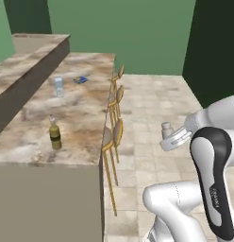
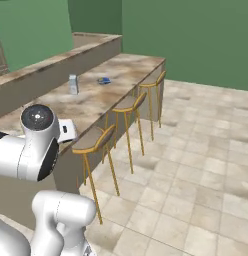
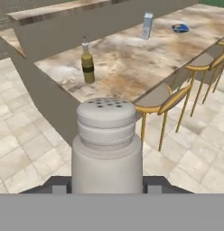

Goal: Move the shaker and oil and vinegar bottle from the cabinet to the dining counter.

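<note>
Green walls (image 1: 119, 28) enclosed a tiled floor (image 1: 152, 108), and a long island with a marbled brown-beige surface (image 1: 86, 108) ran away from the robot. Along the island's open side stood wooden stools (image 2: 96, 142), their seats tucked against the surface's long edge. A raised ledge (image 1: 29, 71) bordered the opposite long edge.

The oil and vinegar bottle (image 1: 54, 134) stood upright on the surface close to its near end, roughly midway between the ledge and the stool-side edge; in the hand view the same bottle (image 3: 87, 62) appeared just inside the near end edge. Farther along, a pale blue-grey carton (image 1: 59, 87) stood upright near the ledge side, and a small blue item (image 1: 81, 80) lay flat beyond it, toward the stool-side edge. Both were well apart from the bottle.

The shaker (image 3: 106, 144) was off the surface, held upright in the tool (image 3: 106, 186), with the dark fingertips (image 3: 59, 186) pressed against its lower body on either side. Its perforated cap faced the hand camera. In the left base view the shaker (image 1: 166, 128) showed above the tool (image 1: 173, 139), over the floor on the stool side of the island, apart from the surface's near corner.
</note>
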Available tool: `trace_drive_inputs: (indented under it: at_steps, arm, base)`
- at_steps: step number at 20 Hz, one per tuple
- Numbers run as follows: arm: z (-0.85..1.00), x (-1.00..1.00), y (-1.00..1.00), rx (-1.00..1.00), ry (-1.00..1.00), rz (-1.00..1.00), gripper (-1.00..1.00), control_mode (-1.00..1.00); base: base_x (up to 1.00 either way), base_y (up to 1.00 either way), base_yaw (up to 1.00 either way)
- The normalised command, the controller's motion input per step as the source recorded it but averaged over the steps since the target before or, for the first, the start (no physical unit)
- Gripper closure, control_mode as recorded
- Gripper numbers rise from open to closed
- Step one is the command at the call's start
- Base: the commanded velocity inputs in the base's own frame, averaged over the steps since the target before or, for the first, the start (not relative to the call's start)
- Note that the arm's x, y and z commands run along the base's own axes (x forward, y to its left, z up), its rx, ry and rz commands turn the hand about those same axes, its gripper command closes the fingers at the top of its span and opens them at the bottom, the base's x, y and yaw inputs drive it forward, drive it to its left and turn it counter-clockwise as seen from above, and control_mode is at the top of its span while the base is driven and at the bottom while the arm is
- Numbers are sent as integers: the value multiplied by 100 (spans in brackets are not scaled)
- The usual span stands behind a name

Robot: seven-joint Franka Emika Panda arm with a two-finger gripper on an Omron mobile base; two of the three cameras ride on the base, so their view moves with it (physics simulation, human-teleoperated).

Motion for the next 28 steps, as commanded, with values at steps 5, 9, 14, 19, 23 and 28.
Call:
trace_drive_inputs:
  at_steps: [5, 9, 14, 19, 23, 28]
  arm:
    - [0, 0, 0, 0, 0, 0, 100, 100]
    - [0, 0, 0, 0, 0, 0, 100, 100]
    - [0, 0, 0, 0, 0, 0, 100, 100]
    - [0, 0, 0, 0, 0, 0, 100, 100]
    - [0, 0, 0, 0, 0, 0, 100, 100]
    - [0, 0, 0, 0, 0, 0, 100, 100]
  base:
    - [28, -59, 47]
    - [25, -52, 49]
    - [29, -55, 49]
    - [15, -84, 41]
    - [18, -85, 40]
    - [30, -71, 43]
